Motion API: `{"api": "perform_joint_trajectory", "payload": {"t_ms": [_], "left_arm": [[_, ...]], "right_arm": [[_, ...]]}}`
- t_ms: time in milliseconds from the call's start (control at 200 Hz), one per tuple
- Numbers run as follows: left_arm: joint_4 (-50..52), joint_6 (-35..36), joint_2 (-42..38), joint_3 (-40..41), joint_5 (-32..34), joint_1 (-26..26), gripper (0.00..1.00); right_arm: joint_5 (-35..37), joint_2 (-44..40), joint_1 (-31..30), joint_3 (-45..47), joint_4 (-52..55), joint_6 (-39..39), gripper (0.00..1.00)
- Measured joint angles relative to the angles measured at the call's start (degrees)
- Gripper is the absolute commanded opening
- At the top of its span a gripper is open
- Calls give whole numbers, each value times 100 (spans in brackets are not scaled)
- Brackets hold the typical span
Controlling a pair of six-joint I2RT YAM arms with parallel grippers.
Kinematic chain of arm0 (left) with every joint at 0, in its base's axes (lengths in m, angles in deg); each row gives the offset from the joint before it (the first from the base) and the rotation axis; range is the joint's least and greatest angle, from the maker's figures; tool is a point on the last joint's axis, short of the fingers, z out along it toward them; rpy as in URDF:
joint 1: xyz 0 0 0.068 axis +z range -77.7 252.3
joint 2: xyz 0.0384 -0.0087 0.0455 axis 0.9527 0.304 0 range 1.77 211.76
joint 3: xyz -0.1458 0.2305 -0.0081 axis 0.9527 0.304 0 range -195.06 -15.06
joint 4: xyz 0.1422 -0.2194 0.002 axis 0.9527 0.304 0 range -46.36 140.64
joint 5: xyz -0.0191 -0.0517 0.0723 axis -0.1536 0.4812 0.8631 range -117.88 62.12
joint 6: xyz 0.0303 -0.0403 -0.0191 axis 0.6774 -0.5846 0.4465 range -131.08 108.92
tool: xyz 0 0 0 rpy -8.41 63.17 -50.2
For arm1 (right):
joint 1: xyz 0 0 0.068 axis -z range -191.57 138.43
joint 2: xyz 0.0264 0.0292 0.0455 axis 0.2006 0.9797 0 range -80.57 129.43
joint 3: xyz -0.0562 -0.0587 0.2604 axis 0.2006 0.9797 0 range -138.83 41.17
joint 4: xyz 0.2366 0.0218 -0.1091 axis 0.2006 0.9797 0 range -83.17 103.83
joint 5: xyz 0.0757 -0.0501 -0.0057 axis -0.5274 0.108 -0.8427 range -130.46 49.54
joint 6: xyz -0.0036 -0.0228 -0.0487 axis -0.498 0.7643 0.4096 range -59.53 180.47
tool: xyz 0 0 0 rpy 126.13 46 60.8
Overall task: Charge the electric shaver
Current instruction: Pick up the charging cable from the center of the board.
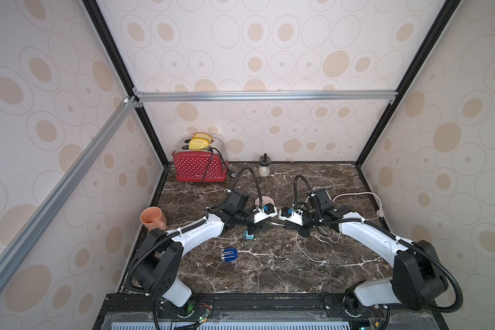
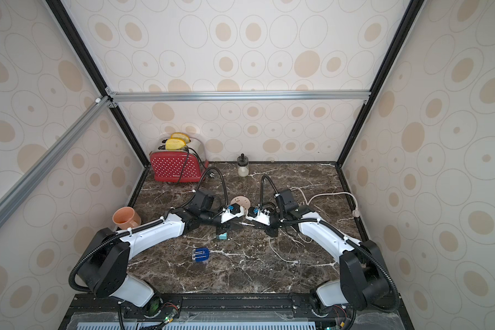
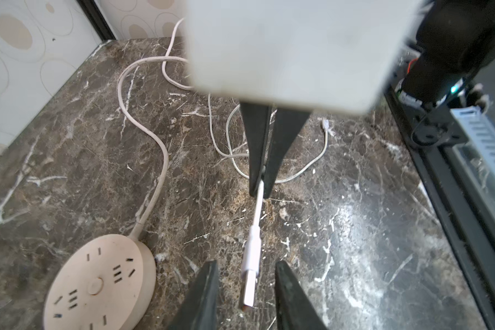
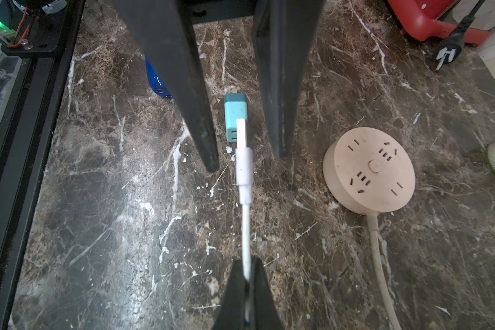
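Deep-blue with thin white lines on its face, the electric shaver (image 1: 229, 255) lies flat on the dark marble tabletop (image 1: 269, 274), toward the front edge on the left arm's side, and nothing touches it. Both top views show it well apart from the two end effectors, which meet tip to tip farther back, near the middle. A light teal adapter (image 1: 247, 235) stands between the shaver and the left end effector (image 4: 246, 161). That end effector is spread, its two black fingers on either side of a white USB plug (image 4: 244, 165) without gripping it. The right end effector (image 3: 259, 194) is pressed together on the white cable (image 3: 257, 211) just behind the plug, whose metal end points toward the teal adapter. In the right wrist view only a blue sliver of the shaver shows — the rest sits behind a left finger. A round pink socket hub (image 4: 369, 171) lies near the left end effector.
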Motion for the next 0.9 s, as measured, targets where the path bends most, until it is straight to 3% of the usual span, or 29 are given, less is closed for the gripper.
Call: {"api": "perform_joint_trajectory", "payload": {"t_ms": [120,330,431,471,541,631,721,896], "left_arm": [[-9,-26,7,0,-46,0,35],[37,-22,17,-7,-136,0,0],[57,-22,37,-9,-133,0,0],[57,-2,42,-9,-122,0,0],[57,63,39,-9,-72,0,0],[37,212,37,4,94,0,0],[-116,396,-24,151,282,0,0],[-748,588,-166,656,625,0,0]], "right_arm": [[4,0,0,0,0,0,0],[7,17,0,0,-4,0,0],[-13,83,20,-7,-9,-4,0],[-31,101,22,-11,-9,-13,6],[-101,127,31,-46,15,-127,32],[-354,208,94,-212,122,-343,49],[-651,365,223,-498,258,-695,54],[-1237,887,332,-1084,570,-1102,55]]}}
